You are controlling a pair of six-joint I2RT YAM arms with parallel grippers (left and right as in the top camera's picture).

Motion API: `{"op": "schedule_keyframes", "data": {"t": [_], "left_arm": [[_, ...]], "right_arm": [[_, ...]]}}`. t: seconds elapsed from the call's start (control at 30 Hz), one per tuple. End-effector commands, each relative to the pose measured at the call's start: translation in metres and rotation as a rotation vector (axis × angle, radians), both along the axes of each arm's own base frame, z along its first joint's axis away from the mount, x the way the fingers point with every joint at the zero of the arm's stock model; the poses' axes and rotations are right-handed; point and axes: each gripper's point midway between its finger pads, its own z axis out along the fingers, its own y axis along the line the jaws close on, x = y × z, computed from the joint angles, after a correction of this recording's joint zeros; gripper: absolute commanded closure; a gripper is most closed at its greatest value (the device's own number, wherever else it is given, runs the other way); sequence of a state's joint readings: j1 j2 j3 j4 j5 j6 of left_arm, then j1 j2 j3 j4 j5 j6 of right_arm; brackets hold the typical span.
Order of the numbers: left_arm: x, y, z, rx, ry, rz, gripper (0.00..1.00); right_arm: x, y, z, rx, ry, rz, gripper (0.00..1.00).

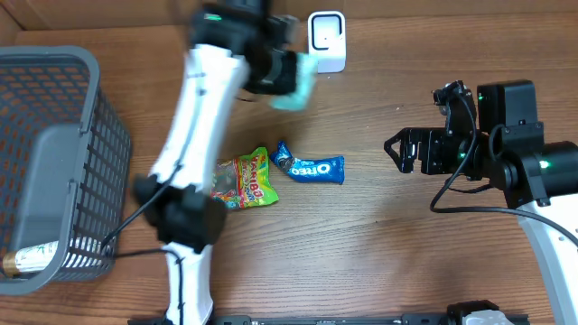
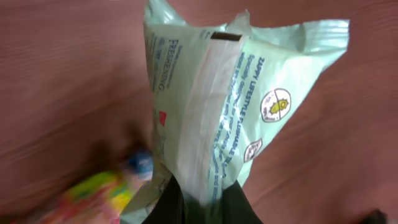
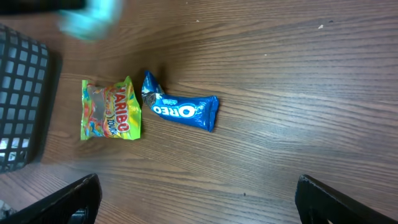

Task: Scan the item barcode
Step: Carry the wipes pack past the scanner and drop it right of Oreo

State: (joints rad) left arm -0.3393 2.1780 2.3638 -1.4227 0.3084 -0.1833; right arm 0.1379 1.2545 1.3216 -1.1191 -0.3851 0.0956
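Leftward, grey basket (image 1: 90,135) — one pale item (image 1: 32,257) inside, left gripper (image 1: 282,72) clamped on mint packet (image 2: 236,93), right gripper (image 1: 396,150) wide.

Haribo bag (image 1: 244,181) just left of Oreo pack (image 1: 313,168), basket (image 1: 54,56) far left, scanner (image 1: 327,41) behind.

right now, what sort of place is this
Likely a mock shop checkout on a wooden table: a white barcode scanner, a grey mesh basket, an Oreo pack and a Haribo bag, while the left pincer holds a pale green packet near the scanner.
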Motion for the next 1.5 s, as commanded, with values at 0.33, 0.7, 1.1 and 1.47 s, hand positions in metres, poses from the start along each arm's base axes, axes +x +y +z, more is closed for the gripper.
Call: {"op": "schedule_keyframes", "data": {"t": [0.33,0.7,1.1,1.47], "left_arm": [[-0.045,-0.131,-0.128,-0.043,0.272,-0.146,0.95],[-0.064,-0.147,-0.152,0.054,0.236,-0.285,0.61],[-0.035,-0.100,-0.074,0.065,0.139,-0.269,0.37],[-0.010,-0.015,0.112,-0.111,-0.273,-0.109,0.39]], "right_arm": [[0.020,-0.069,0.016,0.182,0.059,-0.369,0.00],[0.023,-0.110,0.017,0.209,0.051,-0.508,0.00],[0.022,-0.110,0.017,0.209,0.051,-0.508,0.00],[0.020,-0.109,0.016,0.209,0.064,-0.510,0.00]]}}
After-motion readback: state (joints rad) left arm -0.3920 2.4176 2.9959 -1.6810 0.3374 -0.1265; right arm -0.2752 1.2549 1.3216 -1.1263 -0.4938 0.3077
